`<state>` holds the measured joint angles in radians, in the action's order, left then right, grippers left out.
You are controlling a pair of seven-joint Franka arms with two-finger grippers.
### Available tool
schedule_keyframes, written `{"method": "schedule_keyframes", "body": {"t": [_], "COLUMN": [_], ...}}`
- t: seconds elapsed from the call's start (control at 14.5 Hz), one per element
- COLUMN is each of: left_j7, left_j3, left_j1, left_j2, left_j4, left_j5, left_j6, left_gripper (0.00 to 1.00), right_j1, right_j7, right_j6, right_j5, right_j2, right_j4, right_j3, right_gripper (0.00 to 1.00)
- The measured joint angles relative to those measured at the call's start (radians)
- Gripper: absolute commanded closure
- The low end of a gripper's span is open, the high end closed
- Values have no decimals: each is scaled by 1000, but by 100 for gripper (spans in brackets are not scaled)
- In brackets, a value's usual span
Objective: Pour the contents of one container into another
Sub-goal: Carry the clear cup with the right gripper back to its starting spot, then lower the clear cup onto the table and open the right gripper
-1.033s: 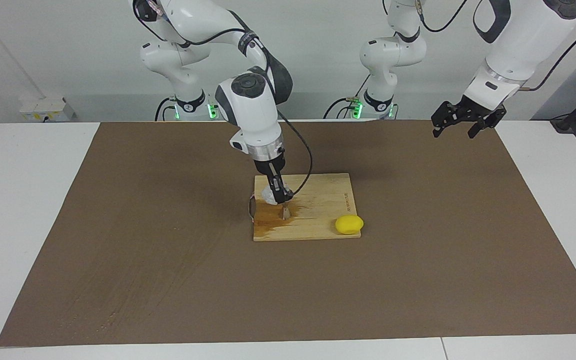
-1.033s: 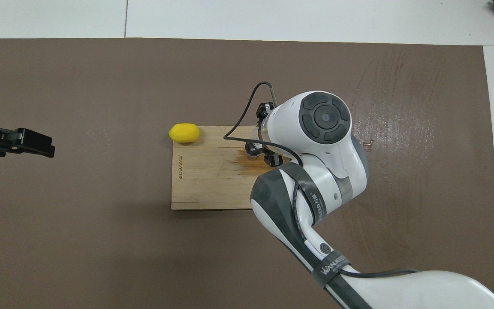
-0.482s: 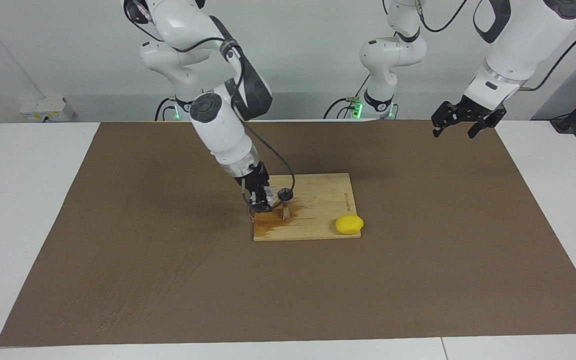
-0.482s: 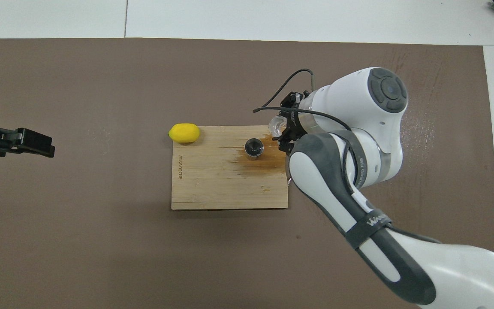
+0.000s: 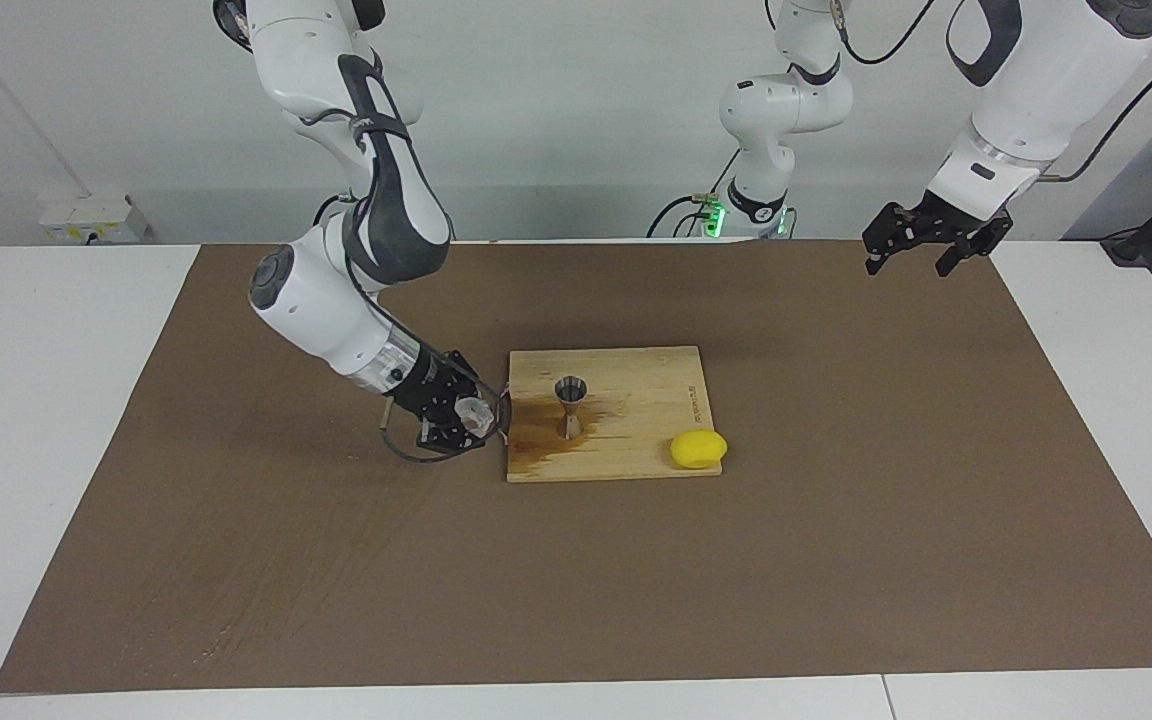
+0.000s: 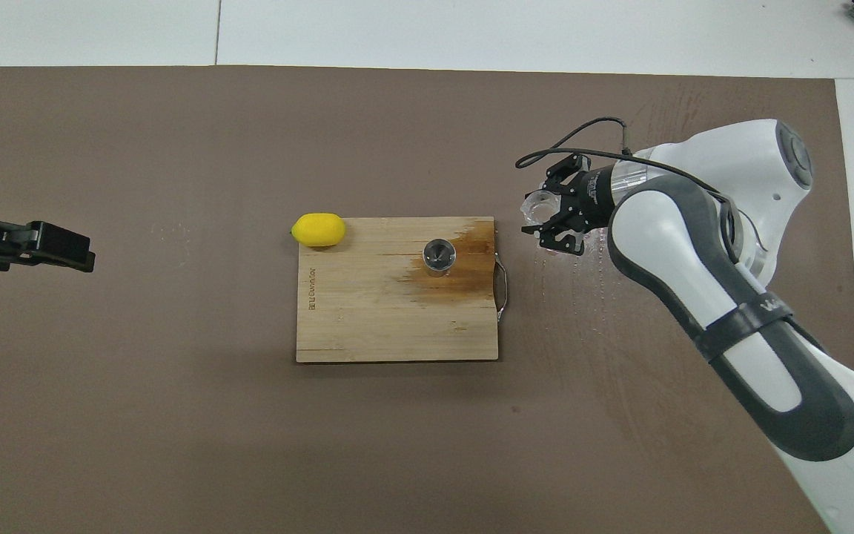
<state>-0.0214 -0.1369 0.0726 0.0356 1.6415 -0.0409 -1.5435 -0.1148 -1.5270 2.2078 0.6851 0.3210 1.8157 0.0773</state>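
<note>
now the right end effector [image 5: 464,415] is low over the brown mat [image 5: 236,520], just beside the cutting board [image 5: 636,440] at the edge toward the right arm's end of the tabletop [image 5: 56,400]. its fingers are closed around the small clear plastic cup [image 5: 476,411] – the cup is roughly upright in the grip, its open mouth facing up. in the overhead view the same end effector [image 6: 554,215] and cup [image 6: 538,205] are apart from the board [image 6: 368,326], with the board's metal handle [image 6: 502,278] between them and the wood.

the steel jigger [image 5: 570,404] stands upright on the board, near the end toward the right arm. a dark wet stain [image 5: 541,440] spreads on the wood around its foot and reaches to the board's edge. from overhead the jigger [image 6: 439,256] shows its round open top, but i cannot tell if there is liquid inside.

a yellow lemon [image 5: 698,449] lies at the board's corner farther from the robots, toward the left arm's end, touching the edge.

the left end effector [image 5: 924,244] waits in the air over the mat at the left arm's end of the tabletop – fingers spread apart, holding nothing.
</note>
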Motion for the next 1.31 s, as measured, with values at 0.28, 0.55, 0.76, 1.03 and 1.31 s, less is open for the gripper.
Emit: {"method": "schedule_keyframes", "body": {"t": [0.28,0.55,0.76,1.03,1.31], "left_j7": [0,0,0,0,0], "left_j3": [0,0,0,0,0], "left_j1": [0,0,0,0,0], "left_j2": [0,0,0,0,0], "left_j4": [0,0,0,0,0], "left_j5": [0,0,0,0,0], "left_j6": [0,0,0,0,0], "left_gripper": [0,0,0,0,0], "right_j1": [79,189,285,358,389], "right_j7": [105,272,430,575,638], "right_j6": [0,-37,-92,-132,-166], "right_j5": [93,132,134,155,163], "right_j2": [-5,1,39,90,99], "right_j4": [58,117,134,135,136], "right_j3": [0,0,0,0,1], "right_gripper": [100,100,100,100,22]}}
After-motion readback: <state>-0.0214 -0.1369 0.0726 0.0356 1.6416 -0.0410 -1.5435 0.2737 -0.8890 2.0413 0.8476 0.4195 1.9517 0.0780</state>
